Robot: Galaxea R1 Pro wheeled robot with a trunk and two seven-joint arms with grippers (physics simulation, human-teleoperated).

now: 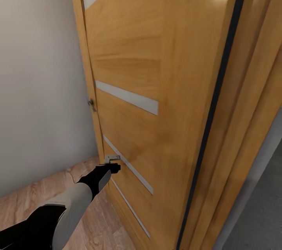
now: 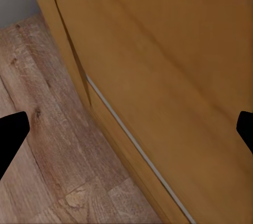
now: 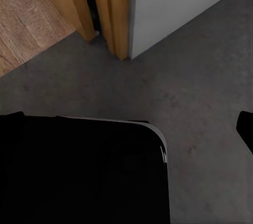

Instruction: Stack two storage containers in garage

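**Close against a wooden door, at the threshold between wood and concrete**

A tall door (image 1: 156, 66) of glossy honey-coloured wood rises ahead, crossed by slanted pale strips (image 1: 127, 97) and edged by a thin dark seam (image 1: 219, 85); a small metal handle (image 1: 91, 104) sits at nine o'clock on its edge; a plain pale wall (image 1: 39, 77) stands beyond it; light wood planks (image 1: 35, 195) lie at seven o'clock; dark mottled concrete floor (image 1: 262, 211) shows at five o'clock.

The left arm (image 1: 74, 199), white and black, reaches forward; the left tool (image 1: 113, 163) sits just beside the door's lower face, fingers (image 2: 10, 139) wide apart, nothing between them.

In the right wrist view, the concrete floor (image 3: 200, 108), the door frame's foot (image 3: 116, 18) and a rounded black body (image 3: 79, 171); one right finger (image 3: 245, 129) shows; whether that tool is apart or together, I cannot tell.
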